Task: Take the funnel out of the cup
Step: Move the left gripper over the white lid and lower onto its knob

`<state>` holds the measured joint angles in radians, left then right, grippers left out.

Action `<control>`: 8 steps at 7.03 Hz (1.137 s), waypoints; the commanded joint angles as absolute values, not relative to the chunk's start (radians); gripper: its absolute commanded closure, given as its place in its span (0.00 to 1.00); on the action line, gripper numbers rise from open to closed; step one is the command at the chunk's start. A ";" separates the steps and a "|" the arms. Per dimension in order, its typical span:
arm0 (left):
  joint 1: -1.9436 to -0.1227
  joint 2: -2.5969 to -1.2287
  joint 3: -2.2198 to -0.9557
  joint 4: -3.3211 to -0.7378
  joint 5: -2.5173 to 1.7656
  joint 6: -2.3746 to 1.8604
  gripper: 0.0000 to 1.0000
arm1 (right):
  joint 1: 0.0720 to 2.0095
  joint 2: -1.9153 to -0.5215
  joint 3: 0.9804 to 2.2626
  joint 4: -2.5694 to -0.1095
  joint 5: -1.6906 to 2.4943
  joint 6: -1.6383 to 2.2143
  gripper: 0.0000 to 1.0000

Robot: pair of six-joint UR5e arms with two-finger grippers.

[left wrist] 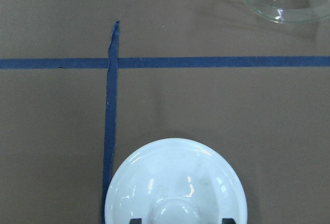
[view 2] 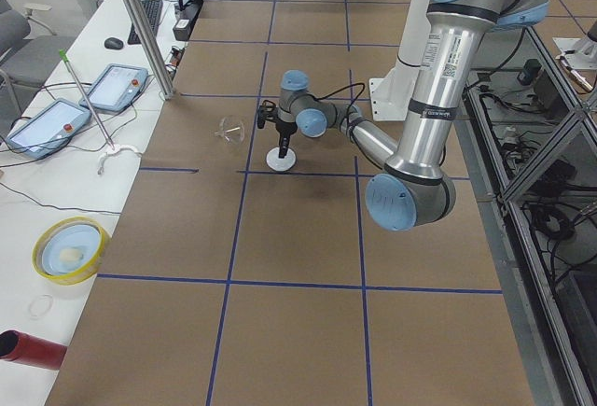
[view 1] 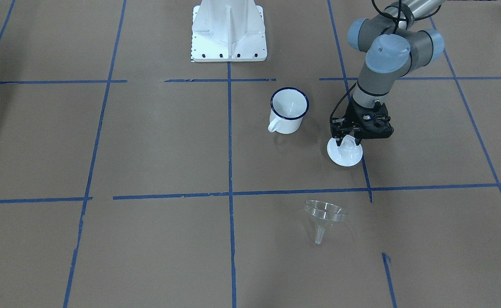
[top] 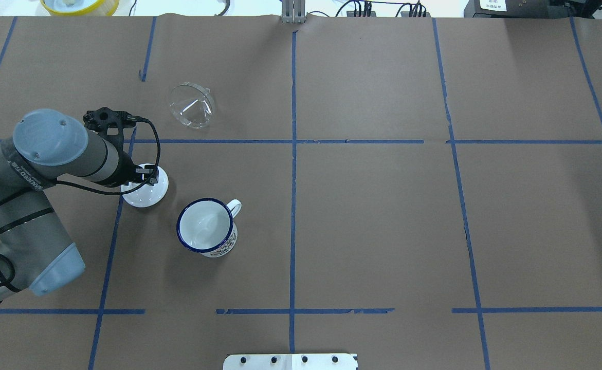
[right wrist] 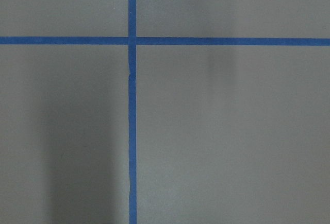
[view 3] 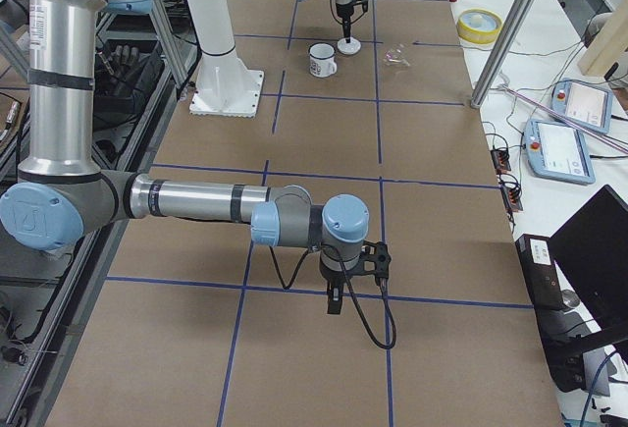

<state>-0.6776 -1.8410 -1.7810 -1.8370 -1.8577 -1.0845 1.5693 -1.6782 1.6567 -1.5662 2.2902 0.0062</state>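
The clear plastic funnel (view 1: 324, 214) lies on its side on the brown table, apart from the cup; it also shows in the overhead view (top: 192, 105) and at the top edge of the left wrist view (left wrist: 283, 2). The white enamel cup (view 1: 289, 111) with its dark blue rim stands upright and empty (top: 205, 226). My left gripper (view 1: 348, 143) points down over a white knobbed lid (view 1: 344, 157) that rests on the table. Its fingertips (left wrist: 135, 220) stand on either side of the knob with gaps, so it is open. My right gripper (view 3: 334, 304) hangs above the table far from these things; I cannot tell its state.
The robot's white base plate (view 1: 229, 47) sits at the table's robot-side edge. Blue tape lines (top: 293, 154) cross the brown table. The lid (top: 144, 192) lies near the cup. Tablets and a yellow bowl (view 2: 67, 247) sit on a side bench.
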 commanded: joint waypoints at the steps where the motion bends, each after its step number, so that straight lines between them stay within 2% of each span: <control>1: -0.675 -1.850 -1.767 -1.836 -1.858 -1.083 0.40 | 1.569 -1.678 1.655 -1.566 2.290 0.006 0.00; 5: -0.675 -1.852 -1.764 -1.835 -1.858 -1.046 0.47 | 1.569 -1.678 1.657 -1.566 2.290 0.006 0.00; 8: -0.675 -1.850 -1.764 -1.835 -1.858 -1.031 0.47 | 1.569 -1.678 1.657 -1.566 2.290 0.006 0.00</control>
<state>-0.6750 -1.8497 -1.7641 -1.8347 -1.8576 -1.0390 1.5692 -1.6782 1.6567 -1.5662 2.2902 0.0061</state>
